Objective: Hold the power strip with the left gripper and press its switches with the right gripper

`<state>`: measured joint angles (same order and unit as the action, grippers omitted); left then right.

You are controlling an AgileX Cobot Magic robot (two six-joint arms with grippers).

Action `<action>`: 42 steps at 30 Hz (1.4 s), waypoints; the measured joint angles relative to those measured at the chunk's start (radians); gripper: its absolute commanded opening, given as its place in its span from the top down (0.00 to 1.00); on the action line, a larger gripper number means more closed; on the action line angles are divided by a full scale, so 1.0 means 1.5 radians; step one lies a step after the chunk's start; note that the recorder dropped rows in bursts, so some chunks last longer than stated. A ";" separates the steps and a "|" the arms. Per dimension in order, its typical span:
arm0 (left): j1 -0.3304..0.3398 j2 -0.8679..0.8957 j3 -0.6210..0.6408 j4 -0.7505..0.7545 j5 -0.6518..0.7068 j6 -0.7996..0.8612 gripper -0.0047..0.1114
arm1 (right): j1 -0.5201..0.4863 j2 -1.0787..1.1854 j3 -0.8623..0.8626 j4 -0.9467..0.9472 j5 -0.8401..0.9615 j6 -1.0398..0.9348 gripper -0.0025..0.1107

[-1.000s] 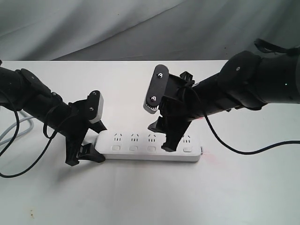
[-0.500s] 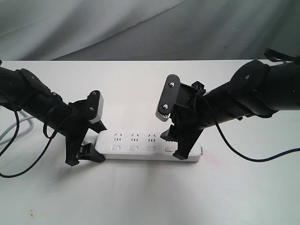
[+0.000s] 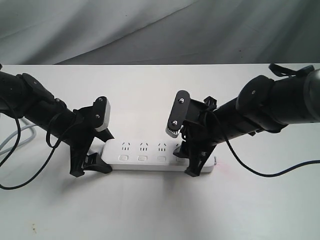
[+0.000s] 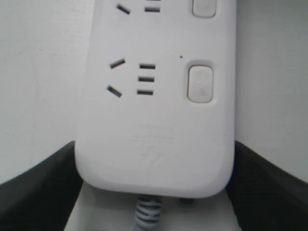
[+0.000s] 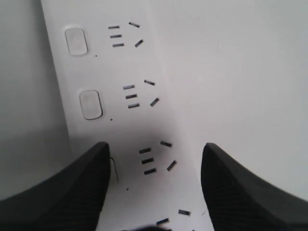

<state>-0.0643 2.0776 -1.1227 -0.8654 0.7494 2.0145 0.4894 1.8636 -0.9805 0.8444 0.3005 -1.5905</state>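
The long white power strip (image 3: 150, 152) lies flat on the white table (image 3: 150, 210). My left gripper (image 3: 96, 156) is shut on its left end, where the grey cord (image 4: 147, 211) comes out. In the left wrist view both black fingers (image 4: 38, 187) press the strip's (image 4: 154, 120) sides, and two switches show beyond them. My right gripper (image 3: 188, 161) stands open over the strip's right part, tips down on it. In the right wrist view one finger (image 5: 62, 192) lies over a switch in the row. Two switches (image 5: 90, 104) show bare beyond it.
The grey cord (image 3: 20, 136) loops off the table's left side. Thin black cables hang from both arms, one trailing right (image 3: 280, 172). A grey cloth backdrop (image 3: 150, 30) rises behind the table's far edge.
My right gripper has moved along the strip toward its right end and lowered onto it. The left gripper and the strip have stayed put.
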 measured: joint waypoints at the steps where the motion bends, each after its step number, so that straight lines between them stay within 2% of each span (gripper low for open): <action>1: 0.000 0.000 0.000 0.000 0.000 0.000 0.49 | 0.000 0.000 0.000 0.000 0.000 0.000 0.51; 35: 0.000 0.000 0.000 0.000 0.000 0.000 0.49 | 0.000 0.027 -0.001 0.004 -0.018 -0.014 0.52; 42: 0.000 0.000 0.000 0.000 0.000 0.000 0.49 | 0.000 0.027 0.016 0.018 -0.029 -0.049 0.52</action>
<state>-0.0643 2.0776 -1.1227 -0.8654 0.7494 2.0145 0.4894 1.9043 -0.9572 0.8707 0.2576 -1.6643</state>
